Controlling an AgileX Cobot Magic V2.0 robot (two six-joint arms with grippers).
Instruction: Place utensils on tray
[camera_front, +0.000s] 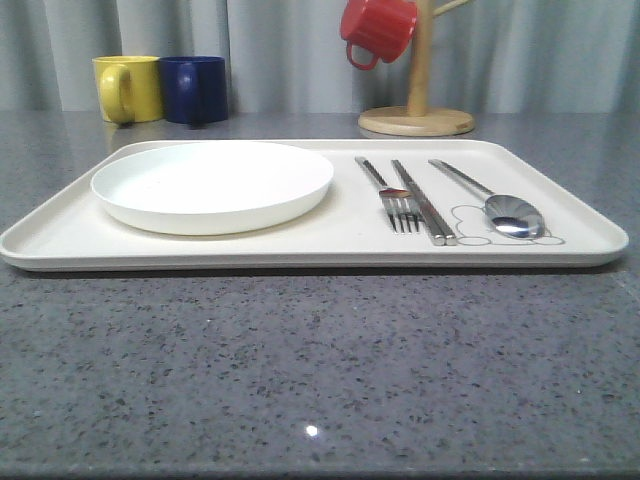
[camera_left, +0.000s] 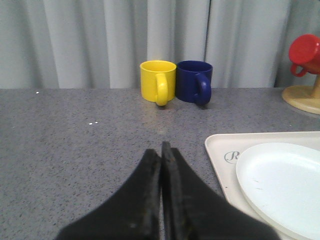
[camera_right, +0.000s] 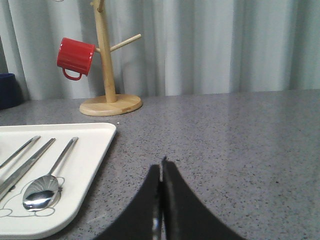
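Left gripper (camera_left: 161, 150) is clenched, black fingers pressed together on nothing, above speckled grey counter (camera_left: 75, 150); the cream tray (camera_left: 220, 150) with its glossy white plate (camera_left: 280, 185) lies just beside it, cut off by the frame. Right gripper (camera_right: 161, 167) is likewise clamped empty, tray edge near. Shiny steel fork (camera_front: 392, 195), chopsticks (camera_front: 422, 200) and spoon (camera_front: 495, 200) lie parallel on the tray, partly covering a faint drawing.
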